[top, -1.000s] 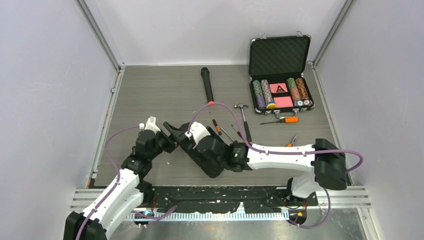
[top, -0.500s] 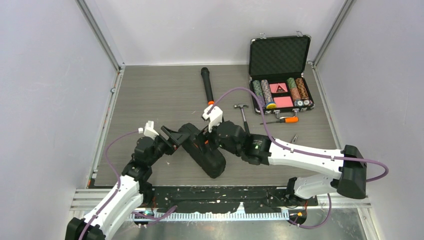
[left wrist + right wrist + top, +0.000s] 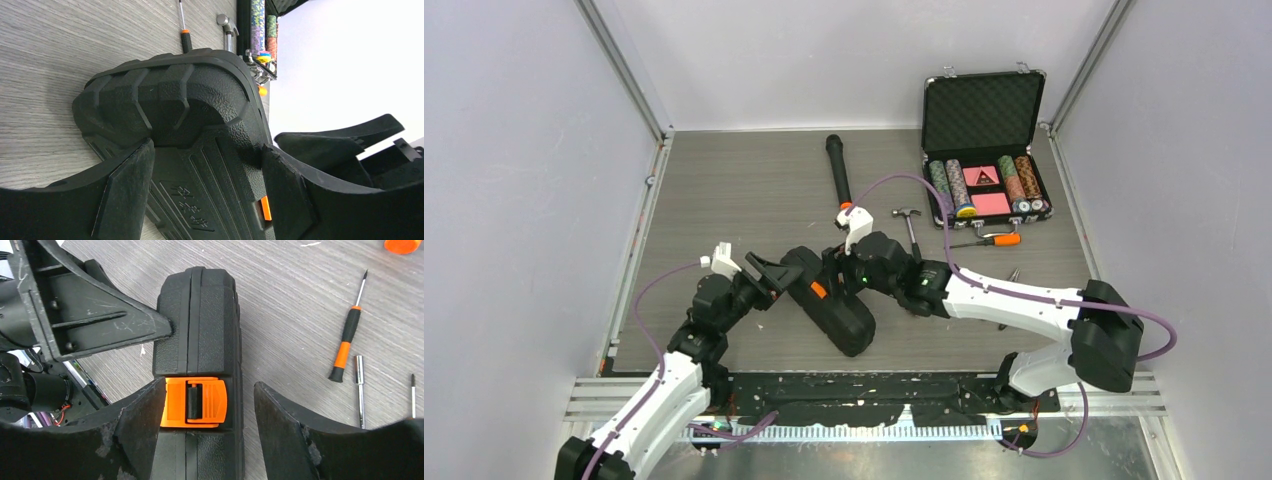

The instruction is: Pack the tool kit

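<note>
The tool kit (image 3: 836,308) is a closed black ribbed case standing on its long edge, its orange latch (image 3: 195,402) on top. My right gripper (image 3: 208,385) is open and straddles that top edge at the latch: its left finger touches the latch and its right finger stands clear of the case. My left gripper (image 3: 207,155) is open at the case's left end, with the ribbed side face (image 3: 190,115) right in front of its fingers. A hammer (image 3: 911,228) and screwdrivers (image 3: 989,240) (image 3: 345,345) lie loose on the table.
An open poker chip case (image 3: 984,150) stands at the back right. A black microphone (image 3: 838,170) lies at the back middle. A socket bit (image 3: 359,385) and a thin bit (image 3: 413,395) lie beside the screwdriver. Walls close in left and right.
My right arm has risen slightly and turned near the case's latch, its jaws about as open as before. The left arm stayed in place.
</note>
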### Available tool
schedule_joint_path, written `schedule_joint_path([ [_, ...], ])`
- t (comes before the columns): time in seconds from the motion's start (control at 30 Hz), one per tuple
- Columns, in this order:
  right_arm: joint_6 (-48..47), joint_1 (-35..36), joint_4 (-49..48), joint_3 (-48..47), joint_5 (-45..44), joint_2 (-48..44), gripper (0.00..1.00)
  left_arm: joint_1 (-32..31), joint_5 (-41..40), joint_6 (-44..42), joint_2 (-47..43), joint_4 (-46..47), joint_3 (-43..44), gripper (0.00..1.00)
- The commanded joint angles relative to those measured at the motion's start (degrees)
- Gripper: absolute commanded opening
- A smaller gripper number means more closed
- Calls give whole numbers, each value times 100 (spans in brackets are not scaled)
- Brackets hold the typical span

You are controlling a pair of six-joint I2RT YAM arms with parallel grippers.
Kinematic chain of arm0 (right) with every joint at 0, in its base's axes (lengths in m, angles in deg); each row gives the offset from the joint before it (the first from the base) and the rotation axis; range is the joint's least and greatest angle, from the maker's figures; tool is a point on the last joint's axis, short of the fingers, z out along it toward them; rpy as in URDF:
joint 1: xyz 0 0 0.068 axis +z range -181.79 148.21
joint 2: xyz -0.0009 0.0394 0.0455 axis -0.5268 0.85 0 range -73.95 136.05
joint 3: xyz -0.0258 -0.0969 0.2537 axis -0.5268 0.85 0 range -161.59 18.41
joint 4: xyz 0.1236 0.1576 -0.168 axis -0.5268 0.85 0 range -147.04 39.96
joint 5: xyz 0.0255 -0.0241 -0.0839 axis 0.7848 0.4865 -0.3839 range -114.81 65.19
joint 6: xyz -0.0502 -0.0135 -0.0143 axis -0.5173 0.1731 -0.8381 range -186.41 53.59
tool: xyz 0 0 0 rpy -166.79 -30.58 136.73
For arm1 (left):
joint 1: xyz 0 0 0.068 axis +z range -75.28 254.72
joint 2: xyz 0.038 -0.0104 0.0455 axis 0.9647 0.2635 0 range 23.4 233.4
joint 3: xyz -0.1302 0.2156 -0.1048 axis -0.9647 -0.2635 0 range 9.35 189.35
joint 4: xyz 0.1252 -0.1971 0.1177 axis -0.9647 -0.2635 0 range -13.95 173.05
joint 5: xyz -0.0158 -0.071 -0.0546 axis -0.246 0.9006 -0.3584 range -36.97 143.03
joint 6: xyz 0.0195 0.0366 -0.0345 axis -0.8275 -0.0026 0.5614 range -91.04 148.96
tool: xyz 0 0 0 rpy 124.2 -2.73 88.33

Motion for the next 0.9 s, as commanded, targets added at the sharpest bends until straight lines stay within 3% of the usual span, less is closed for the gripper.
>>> schedule_joint_path([
  [0.0, 449, -75, -573, 157, 273, 110, 69, -16, -313, -183, 146, -1172, -288, 74],
  [0.13, 644, -87, -916, 357, 491, 165, 65, -16, -324, -178, 207, -1183, -239, 73],
  [0.27, 781, -84, -1158, 524, 613, 146, 55, -16, -373, -207, 281, -1352, -51, 69],
  [0.5, 779, -84, -1283, 592, 606, 91, 20, -44, -718, -367, 380, -1959, 431, 57],
  [0.57, 742, -86, -1285, 577, 554, 60, 16, -127, -811, -428, 467, -2027, 562, 56],
  [0.8, 728, -92, -1257, 523, 607, -93, 16, -227, -909, -591, 927, -1961, 949, 57],
  [0.83, 741, -92, -1214, 516, 620, -116, 19, -227, -882, -597, 991, -1916, 989, 59],
  [0.87, 777, -92, -1175, 495, 618, -121, 28, -227, -813, -621, 1048, -1849, 1023, 63],
])
